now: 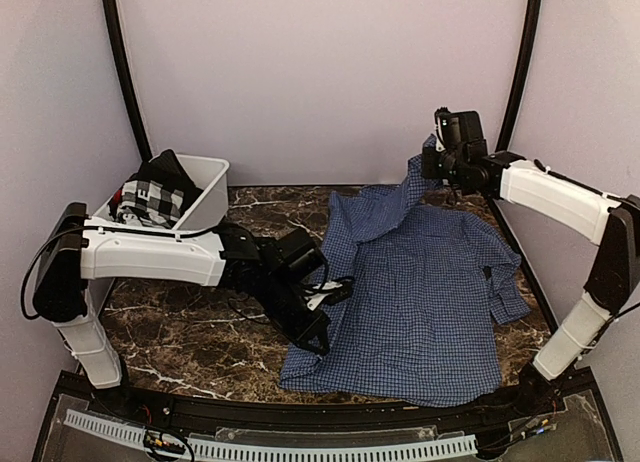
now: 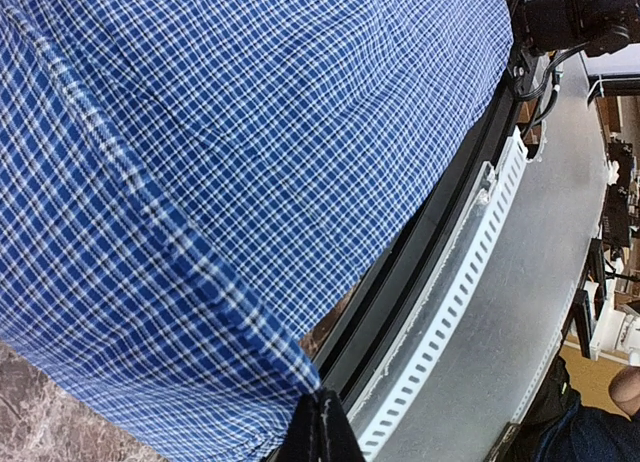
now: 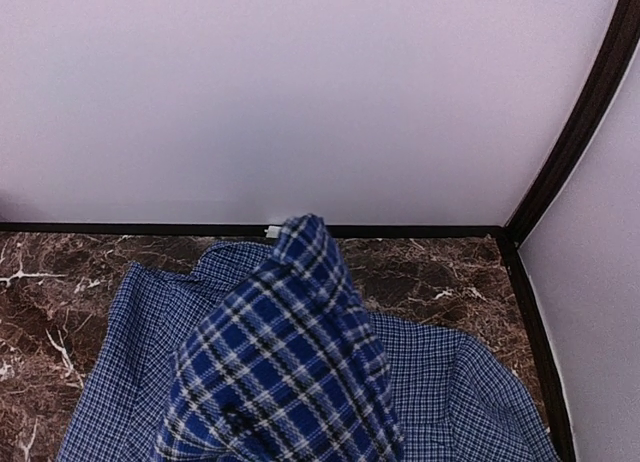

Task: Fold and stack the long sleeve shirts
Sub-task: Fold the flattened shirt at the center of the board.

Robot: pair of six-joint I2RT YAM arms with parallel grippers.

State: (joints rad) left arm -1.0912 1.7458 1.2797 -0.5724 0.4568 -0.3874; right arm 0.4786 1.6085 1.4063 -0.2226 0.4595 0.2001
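Barely started, I'd say: the blue fine-checked cloth shirt (image 1: 430, 302) lies spread, unfolded, on the dark marble tabletop (image 1: 190, 332), left jaws clenched on its near hem, right jaws holding its far corner aloft.

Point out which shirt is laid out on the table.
The blue checked shirt; the black-and-white one sits crumpled in the white bin.

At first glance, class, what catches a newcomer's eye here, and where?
A blue checked shirt lies spread across the dark table, right of centre. The right gripper holds its far edge raised; the left gripper pinches its near left corner. A white bin sits far left.
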